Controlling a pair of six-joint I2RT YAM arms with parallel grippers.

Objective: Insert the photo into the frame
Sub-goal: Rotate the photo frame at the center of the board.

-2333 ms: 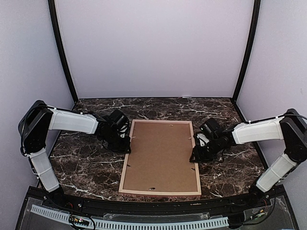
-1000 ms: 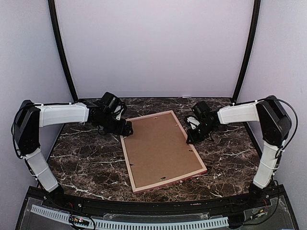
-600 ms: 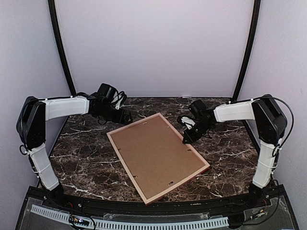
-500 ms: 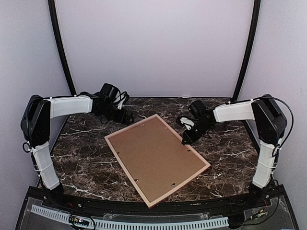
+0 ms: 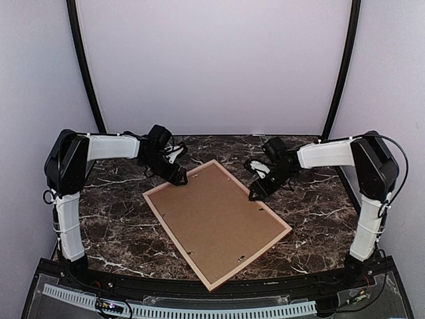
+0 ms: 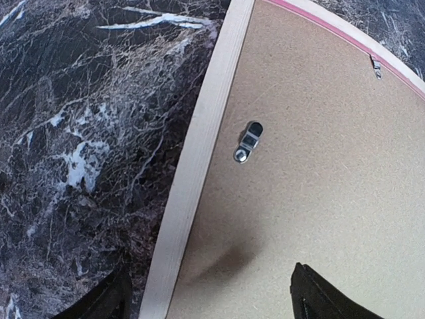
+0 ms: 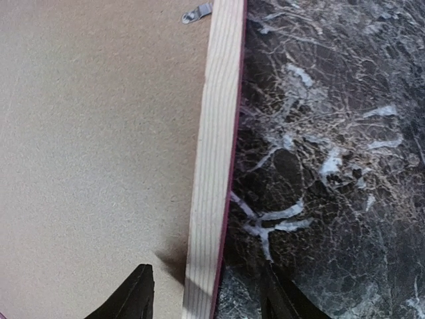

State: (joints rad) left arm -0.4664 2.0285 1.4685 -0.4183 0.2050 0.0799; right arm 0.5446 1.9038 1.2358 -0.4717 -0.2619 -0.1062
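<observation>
The frame (image 5: 216,222) lies face down and skewed on the bench (image 5: 113,219), its brown backing board (image 6: 319,166) in place; the photo is not in view. The left gripper (image 6: 211,276) and right gripper (image 7: 207,272) are both released, each straddling a rail. If only one gripper closes, the frame could swing round or lift crooked and spill the board.

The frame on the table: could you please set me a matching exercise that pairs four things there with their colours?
Things:
1. frame
2. backing board
3. table
4. clip

Colours:
A. silver
B. dark with white veins
C. pale wood with a pink-red edge
D. plain brown

Pairs: 1-C; 2-D; 3-B; 4-A
</observation>
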